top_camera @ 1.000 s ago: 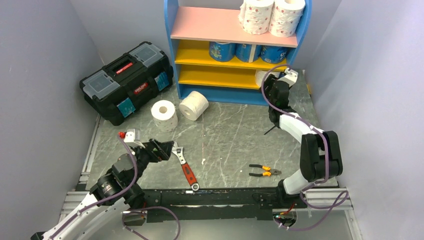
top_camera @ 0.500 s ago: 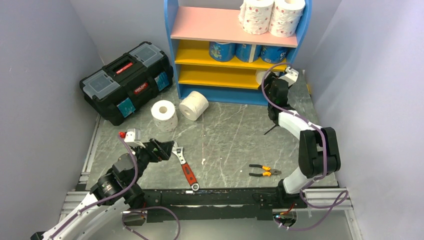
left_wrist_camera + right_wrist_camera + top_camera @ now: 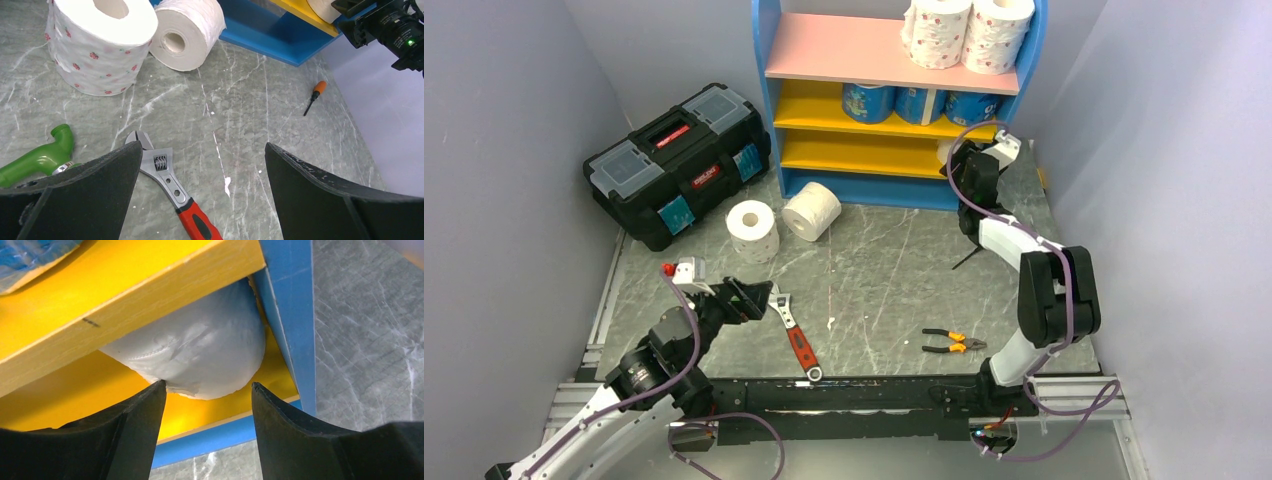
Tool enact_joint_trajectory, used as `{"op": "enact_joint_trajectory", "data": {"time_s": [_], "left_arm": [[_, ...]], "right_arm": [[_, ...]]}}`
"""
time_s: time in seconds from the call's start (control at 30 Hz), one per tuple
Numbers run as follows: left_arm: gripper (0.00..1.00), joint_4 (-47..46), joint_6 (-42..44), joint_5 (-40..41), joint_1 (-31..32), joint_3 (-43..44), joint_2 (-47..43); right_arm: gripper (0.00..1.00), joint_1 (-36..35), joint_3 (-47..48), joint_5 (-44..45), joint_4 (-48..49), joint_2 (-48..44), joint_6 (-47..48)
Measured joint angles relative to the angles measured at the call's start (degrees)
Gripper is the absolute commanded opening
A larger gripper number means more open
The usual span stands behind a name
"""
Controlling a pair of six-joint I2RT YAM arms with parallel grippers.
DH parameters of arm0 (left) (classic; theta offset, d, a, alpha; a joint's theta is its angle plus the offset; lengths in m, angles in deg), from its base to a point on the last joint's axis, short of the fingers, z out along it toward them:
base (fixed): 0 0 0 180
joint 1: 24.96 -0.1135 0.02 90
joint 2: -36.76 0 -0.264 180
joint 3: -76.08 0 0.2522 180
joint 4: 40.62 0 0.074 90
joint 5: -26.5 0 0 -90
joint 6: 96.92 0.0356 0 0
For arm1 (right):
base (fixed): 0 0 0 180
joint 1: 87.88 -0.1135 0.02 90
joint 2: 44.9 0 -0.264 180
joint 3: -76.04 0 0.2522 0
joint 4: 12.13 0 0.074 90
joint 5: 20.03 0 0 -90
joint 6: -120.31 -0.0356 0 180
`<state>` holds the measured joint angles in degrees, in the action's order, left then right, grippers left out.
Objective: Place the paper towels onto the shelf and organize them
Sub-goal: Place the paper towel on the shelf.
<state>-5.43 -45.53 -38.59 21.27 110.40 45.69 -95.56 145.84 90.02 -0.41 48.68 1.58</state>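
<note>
The shelf (image 3: 844, 50) stands at the back. Two pink-dotted paper towels (image 3: 939, 32) sit on its pink board and three blue-wrapped ones (image 3: 919, 103) on the upper yellow board. A plain white roll (image 3: 200, 355) lies on the lower yellow board against the blue right side. My right gripper (image 3: 207, 385) is open just in front of it, its left fingertip touching the roll and the right one apart. A dotted roll (image 3: 97, 45) stands on the floor with a plain one (image 3: 187, 32) lying beside it. My left gripper (image 3: 202, 147) hangs wide open and empty, well short of them.
A black toolbox (image 3: 679, 160) sits left of the shelf. A red-handled wrench (image 3: 165, 175) lies under my left gripper, with a green part (image 3: 42, 155) to its left. Pliers (image 3: 952, 343) and a small screwdriver (image 3: 314, 97) lie on the right of the marble floor.
The right wrist has shifted slightly toward the shelf and the elbow has drawn in. The left arm and the other rolls have not moved, but the roll on the lower yellow board has gone a little deeper in.
</note>
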Motion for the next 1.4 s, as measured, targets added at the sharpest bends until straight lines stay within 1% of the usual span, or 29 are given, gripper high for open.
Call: {"op": "enact_joint_trajectory", "data": {"time_s": [0.27, 0.6, 0.73, 0.87, 0.93, 0.97, 1.0, 1.03, 1.1, 1.2, 1.27, 1.33, 1.4], "left_arm": [[0.99, -1.18, 0.0, -0.02, 0.0, -0.09, 1.2], [0.99, -2.05, 0.0, -0.2, 0.0, -0.42, 1.81], [0.99, -1.97, -0.02, -0.26, 0.0, -0.42, 1.49], [0.99, -1.6, -0.31, -0.26, 0.0, -0.39, 0.28], [0.99, -0.52, -1.25, -0.22, 0.0, -0.35, 0.04], [0.99, 0.5, -1.64, -0.15, 0.0, -0.22, 0.04], [0.99, 1.38, -1.99, -0.07, 0.0, -0.09, 0.07], [0.99, 2.75, -2.62, 0.07, 0.0, 0.2, 0.07], [0.99, 5.03, -3.34, 0.57, 0.0, 0.92, 0.13], [0.99, 7.72, -4.61, 1.75, 0.0, 2.01, 0.26], [0.99, 9.33, -5.33, 2.86, 0.0, 2.75, 0.2], [0.99, 10.49, -5.99, 4.02, 0.0, 3.1, -0.07], [0.99, 11.56, -6.67, 5.05, 0.0, 3.1, -0.61]], "right_arm": [[0.67, 0.11, 0.92, 0.35, 0.33, 1.18, -0.07], [0.78, 0.24, 0.98, 0.28, -0.66, 0.46, -0.37], [0.79, -0.26, -0.39, -1.03, -6.49, -5.68, -1.77], [0.79, -2.29, -0.37, -2.64, -16.06, -16.09, -4.35], [0.8, -3.98, 1.05, -3.87, -21.66, -19.65, -5.51], [0.84, -5.07, 2.58, -4.52, -25.27, -20.92, -6.05], [0.95, -6.21, 4.35, -5.31, -28.85, -21.7, -6.58], [0.99, -7.41, 6.1, -5.88, -32.04, -22.08, -7.17], [1.0, -10.05, 8.59, -6.93, -37.35, -22.29, -8.04], [1.0, -13.92, 8.98, -10.32, -42.77, -22.34, -10.01], [1.0, -15.19, 6.32, -14.69, -43.89, -22.58, -12.85], [1.0, -14.78, 1.88, -18.23, -42.8, -23.37, -15.06], [0.99, -13.97, -6.95, -23.08, -39.26, -25.57, -18.01]]}}
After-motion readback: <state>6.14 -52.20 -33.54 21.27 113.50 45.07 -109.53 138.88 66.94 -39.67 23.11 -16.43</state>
